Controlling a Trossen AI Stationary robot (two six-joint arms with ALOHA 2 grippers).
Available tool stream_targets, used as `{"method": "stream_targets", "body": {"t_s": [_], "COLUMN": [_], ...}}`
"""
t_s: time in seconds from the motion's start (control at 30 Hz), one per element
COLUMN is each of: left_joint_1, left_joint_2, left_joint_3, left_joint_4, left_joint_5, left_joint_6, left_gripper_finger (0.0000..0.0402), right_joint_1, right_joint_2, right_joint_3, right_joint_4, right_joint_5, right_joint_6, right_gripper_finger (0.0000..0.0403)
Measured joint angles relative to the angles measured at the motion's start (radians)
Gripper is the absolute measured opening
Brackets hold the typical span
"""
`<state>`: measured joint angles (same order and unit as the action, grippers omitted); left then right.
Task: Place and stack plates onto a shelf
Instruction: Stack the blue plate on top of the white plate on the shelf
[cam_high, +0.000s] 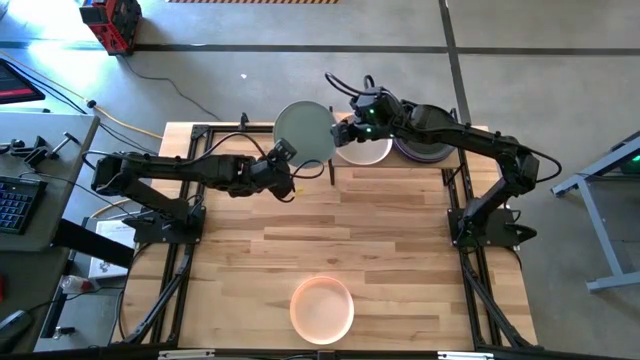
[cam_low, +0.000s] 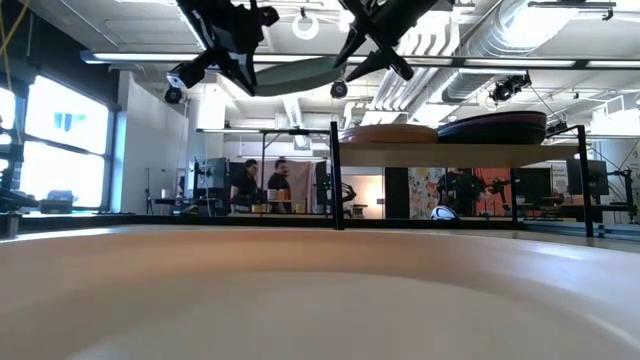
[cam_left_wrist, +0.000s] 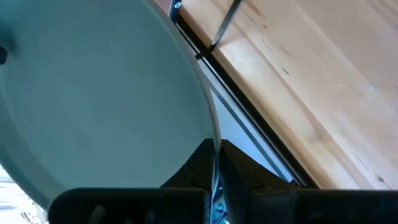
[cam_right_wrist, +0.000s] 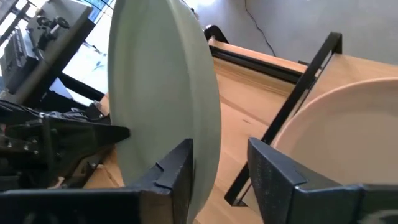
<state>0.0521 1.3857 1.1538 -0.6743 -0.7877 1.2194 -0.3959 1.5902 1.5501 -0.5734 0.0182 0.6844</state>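
A sage green plate (cam_high: 303, 131) hangs in the air over the table's far edge, between my two grippers. My left gripper (cam_high: 285, 155) is shut on its near-left rim. My right gripper (cam_high: 346, 126) is open at the opposite rim, with one finger (cam_right_wrist: 176, 169) on each side of the plate's edge (cam_right_wrist: 208, 143). Just to the right stands the shelf (cam_low: 455, 153), which carries a beige plate (cam_high: 364, 148) and a purple plate (cam_high: 420, 150). A peach-pink plate (cam_high: 322, 308) lies flat on the table near its front edge. My left gripper pinches the green plate's rim (cam_left_wrist: 215, 138) between its two fingers, coming from the table's left and slanting down. The plate is lifted clear of the table and tilted, its right side higher. My right gripper straddles the far-right rim; whether a finger touches it, I cannot tell.
A black shelf post (cam_high: 331, 170) stands just below the plate's right side. The black frame rail (cam_left_wrist: 249, 124) runs along the table's far edge. Bare wooden tabletop (cam_high: 380, 240) lies between the arms and the peach-pink plate.
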Motion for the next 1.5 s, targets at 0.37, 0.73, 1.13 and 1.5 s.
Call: {"method": "stream_targets", "body": {"t_s": [0.37, 0.73, 1.13, 1.5], "left_joint_1": [-0.002, -0.001, -0.012, -0.103], "left_joint_2": [0.0, 0.0, 0.0, 0.0], "left_joint_3": [0.0, -0.001, -0.001, 0.0], "left_joint_4": [0.018, 0.035, 0.034, 0.034], "left_joint_5": [0.003, 0.001, 0.022, 0.014], "left_joint_6": [-0.036, -0.177, -0.317, -0.649], "left_gripper_finger": [0.0005, 0.0031, 0.0102, 0.0141], "right_joint_1": [0.002, 0.003, 0.004, -0.038], "right_joint_2": [0.001, 0.001, 0.001, 0.001], "right_joint_3": [0.0, 0.0, 0.0, 0.0], "right_joint_4": [-0.027, -0.044, -0.077, -0.075], "right_joint_5": [-0.005, -0.002, -0.002, 0.006], "right_joint_6": [-0.028, -0.034, -0.038, -0.068], "right_gripper_finger": [0.001, 0.0004, 0.0001, 0.0]}}
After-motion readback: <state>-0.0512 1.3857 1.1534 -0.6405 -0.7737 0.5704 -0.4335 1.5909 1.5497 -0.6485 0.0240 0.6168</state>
